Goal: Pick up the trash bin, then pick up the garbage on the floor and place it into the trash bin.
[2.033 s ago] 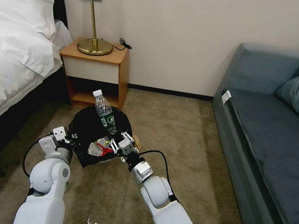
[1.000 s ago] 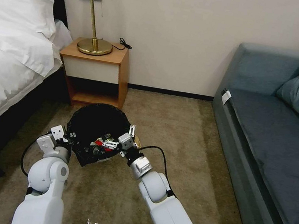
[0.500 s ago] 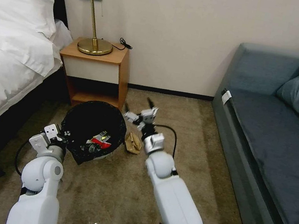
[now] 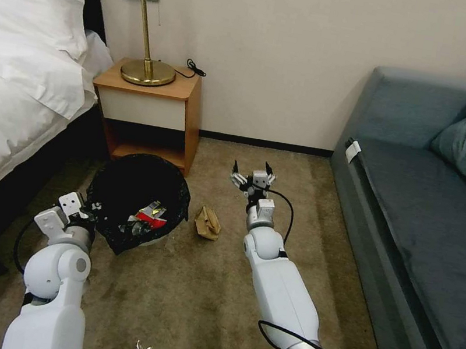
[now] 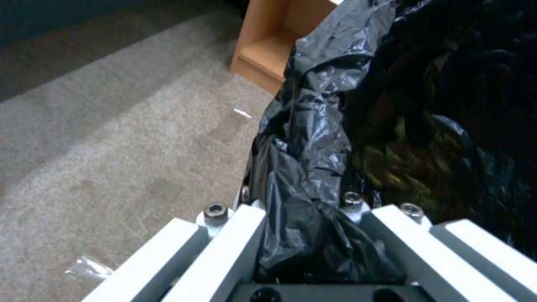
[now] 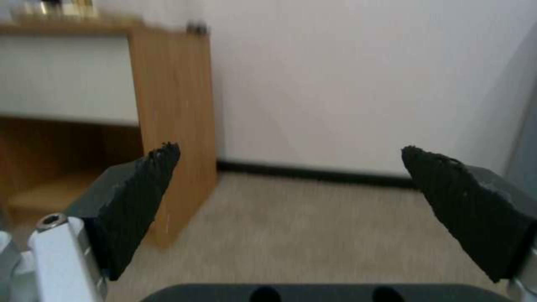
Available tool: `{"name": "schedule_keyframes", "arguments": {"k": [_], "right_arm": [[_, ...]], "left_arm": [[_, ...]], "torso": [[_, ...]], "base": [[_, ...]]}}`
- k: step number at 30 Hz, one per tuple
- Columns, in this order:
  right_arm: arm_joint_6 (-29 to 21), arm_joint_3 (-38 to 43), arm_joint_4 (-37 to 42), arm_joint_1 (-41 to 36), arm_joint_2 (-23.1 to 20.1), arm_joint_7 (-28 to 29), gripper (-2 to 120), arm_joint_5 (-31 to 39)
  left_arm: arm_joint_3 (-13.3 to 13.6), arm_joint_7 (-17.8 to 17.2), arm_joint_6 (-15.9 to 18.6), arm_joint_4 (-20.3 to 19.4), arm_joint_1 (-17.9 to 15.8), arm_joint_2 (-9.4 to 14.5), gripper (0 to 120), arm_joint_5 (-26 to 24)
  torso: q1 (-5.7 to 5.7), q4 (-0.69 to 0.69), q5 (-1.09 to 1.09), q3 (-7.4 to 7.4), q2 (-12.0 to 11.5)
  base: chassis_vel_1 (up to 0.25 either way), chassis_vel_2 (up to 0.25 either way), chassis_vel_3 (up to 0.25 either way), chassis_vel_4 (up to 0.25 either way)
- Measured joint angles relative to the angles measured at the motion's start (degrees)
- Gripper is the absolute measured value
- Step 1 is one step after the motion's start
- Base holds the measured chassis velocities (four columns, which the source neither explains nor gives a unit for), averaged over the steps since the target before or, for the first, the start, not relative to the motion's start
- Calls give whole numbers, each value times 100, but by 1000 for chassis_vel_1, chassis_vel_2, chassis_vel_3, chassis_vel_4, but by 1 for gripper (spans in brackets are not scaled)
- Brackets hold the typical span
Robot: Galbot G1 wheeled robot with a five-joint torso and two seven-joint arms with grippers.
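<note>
One small round trash bin (image 4: 136, 206) lined with a black plastic bag sits left of centre in your head view, a red-and-white carton (image 4: 149, 219) inside. Your left gripper (image 5: 313, 235) pinches the bag-draped rim. One tan paper wad (image 4: 207, 222) lies on the carpet just right of it. Your right gripper (image 4: 253, 176) hovers beyond the wad, centre frame, fingers spread wide.

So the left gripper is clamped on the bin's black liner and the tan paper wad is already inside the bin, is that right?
Not quite. The left gripper is clamped on the black liner of the trash bin, but the tan paper wad lies on the carpet beside the bin, not inside it. The head view shows this.
</note>
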Motion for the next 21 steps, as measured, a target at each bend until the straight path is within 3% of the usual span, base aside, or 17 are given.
{"name": "schedule_keyframes", "arguments": {"k": [11, 21], "right_arm": [[-482, -272, -538, 92, -2, -381, 100, 425], [-528, 29, -1746, 256, -6, -1379, 100, 318]], "left_arm": [[36, -2, -3, -15, 8, -42, 2, -13], [93, -3, -56, -22, -6, -214, 2, 144]], "torso": [[0, 1, 0, 0, 0], [0, 0, 0, 0, 0]], "base": [[0, 0, 0, 0], [0, 0, 0, 0]]}}
